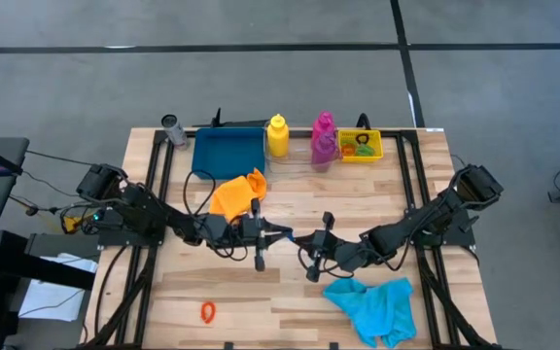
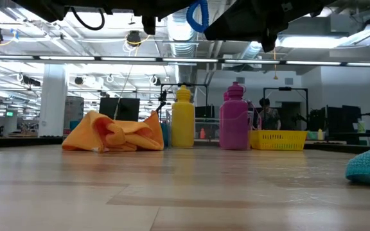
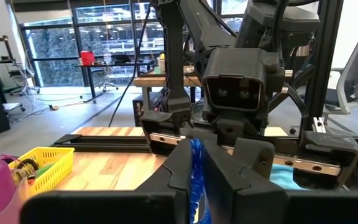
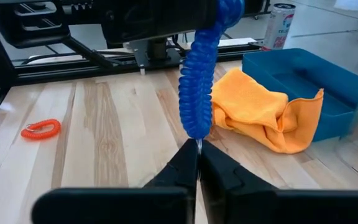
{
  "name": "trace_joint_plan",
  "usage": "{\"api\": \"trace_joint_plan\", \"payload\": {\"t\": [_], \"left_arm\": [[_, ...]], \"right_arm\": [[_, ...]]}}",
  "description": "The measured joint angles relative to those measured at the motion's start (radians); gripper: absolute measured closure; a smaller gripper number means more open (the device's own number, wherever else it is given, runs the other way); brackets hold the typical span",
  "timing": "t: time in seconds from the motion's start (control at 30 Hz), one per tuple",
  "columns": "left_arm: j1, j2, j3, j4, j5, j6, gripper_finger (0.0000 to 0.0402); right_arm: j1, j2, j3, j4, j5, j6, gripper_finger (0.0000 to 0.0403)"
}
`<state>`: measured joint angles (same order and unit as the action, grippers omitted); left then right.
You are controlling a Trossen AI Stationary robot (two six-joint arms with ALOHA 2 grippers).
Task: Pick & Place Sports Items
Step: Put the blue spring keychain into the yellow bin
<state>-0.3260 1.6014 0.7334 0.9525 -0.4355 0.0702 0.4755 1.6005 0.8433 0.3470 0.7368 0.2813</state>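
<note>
the right gripper (image 4: 197, 163) is pinched shut on the lower end of a blue coiled elastic ring (image 4: 199, 81), held in the air above the middle of the wooden table (image 1: 290, 292). the left gripper (image 3: 196, 168) faces it, closed on the ring's other end. an orange cloth (image 4: 266, 112) lies just beyond, against a blue rectangular tray (image 4: 303, 74)

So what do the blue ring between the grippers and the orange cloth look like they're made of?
Blue ring: looks like coiled stretchy plastic, slightly glossy, with ribbed spiral turns. Orange cloth: soft matte fabric, probably microfibre, lying crumpled in loose folds.
</note>
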Motion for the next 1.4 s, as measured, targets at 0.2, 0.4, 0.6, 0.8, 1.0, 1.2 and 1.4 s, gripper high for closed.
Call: {"api": "trace_joint_plan", "payload": {"t": [0.2,0.4,0.6,0.8,1.0,1.2,1.4], "left_arm": [[0.000,0.000,0.000,0.007,0.019,-0.055,0.0323],[0.011,-0.001,0.000,0.008,0.010,-0.101,0.0243],[0.035,-0.048,0.000,0.007,-0.124,0.037,0.0181],[0.062,-0.153,0.000,0.007,-0.312,0.240,0.0151],[0.085,-0.274,0.000,-0.003,-0.367,0.215,0.0147],[0.078,-0.370,0.000,-0.228,-0.358,0.024,0.0156],[0.079,-0.406,0.000,-0.341,-0.313,-0.008,0.0160]], "right_arm": [[0.000,0.000,0.000,0.000,0.000,0.003,0.0401],[0.000,0.000,0.000,-0.001,-0.001,0.003,0.0402],[0.000,0.000,0.000,-0.002,-0.001,0.000,0.0402],[0.001,0.000,0.000,-0.027,0.025,-0.001,0.0402],[0.001,0.000,0.000,-0.063,0.357,-0.001,0.0403],[-0.036,0.000,0.000,-0.060,0.649,-0.107,0.0403],[-0.189,-0.021,0.000,-0.059,0.649,-0.162,0.0403]]}}
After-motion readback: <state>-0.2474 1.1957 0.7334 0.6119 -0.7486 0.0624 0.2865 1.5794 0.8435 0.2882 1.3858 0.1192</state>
